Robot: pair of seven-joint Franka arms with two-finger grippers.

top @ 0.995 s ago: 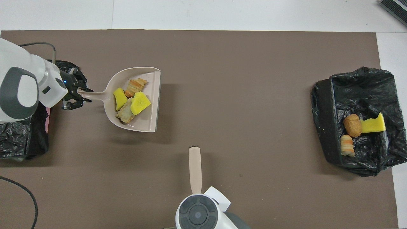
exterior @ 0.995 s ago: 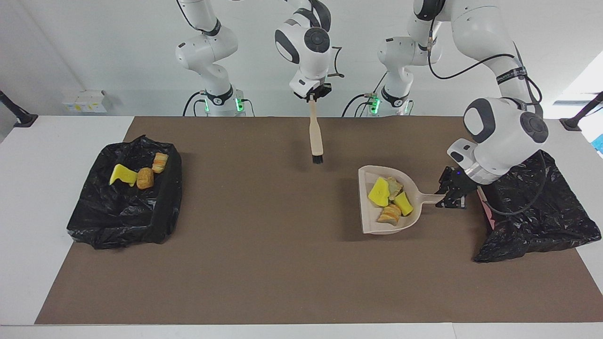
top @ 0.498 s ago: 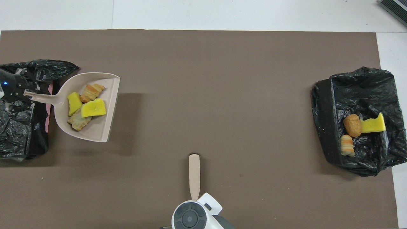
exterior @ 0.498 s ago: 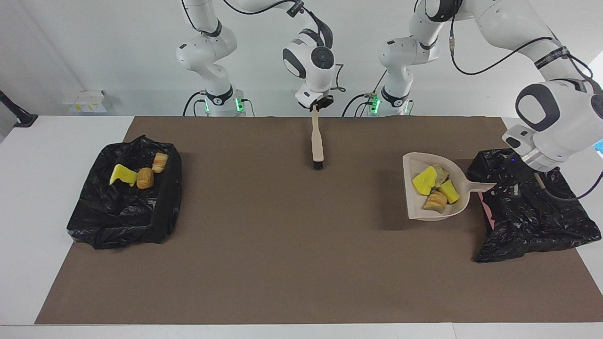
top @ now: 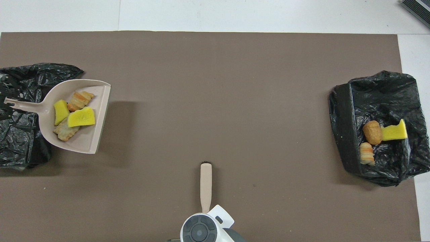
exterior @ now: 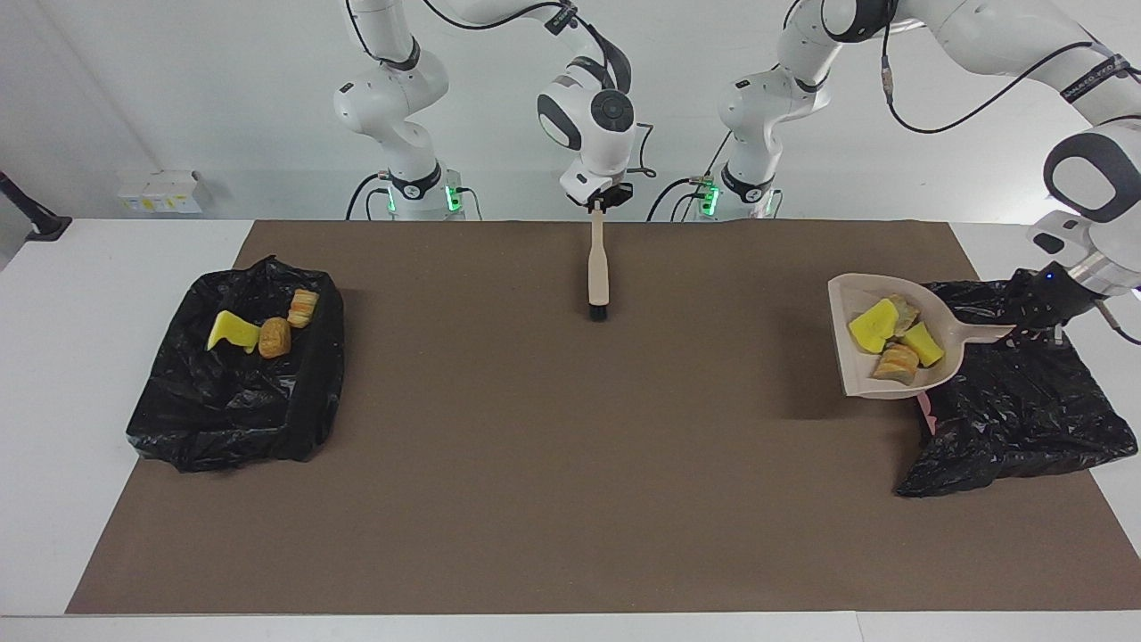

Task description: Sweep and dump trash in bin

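My left gripper point(exterior: 1032, 333) is shut on the handle of the beige dustpan point(exterior: 856, 376) and holds it in the air. The handle is over the black-lined bin point(exterior: 1025, 419) at the left arm's end and the pan is over the bin's edge and the mat. Several trash scraps point(exterior: 874, 325), yellow sponge and tan bread pieces, lie in the pan; they also show in the overhead view point(top: 80, 117). My right gripper point(exterior: 598, 202) is shut on the beige brush point(exterior: 596, 267), which hangs bristles down over the mat near the robots.
A second black-lined bin point(exterior: 223, 401) stands at the right arm's end with three scraps point(exterior: 258, 332) in it. The brown mat point(exterior: 535, 446) covers the table between the bins. A small white box point(exterior: 160, 192) sits off the mat.
My left gripper has carried the dustpan and its scraps up and toward the left arm's end, from over the mat to the bin's edge. The brush has drawn back slightly toward the robots.
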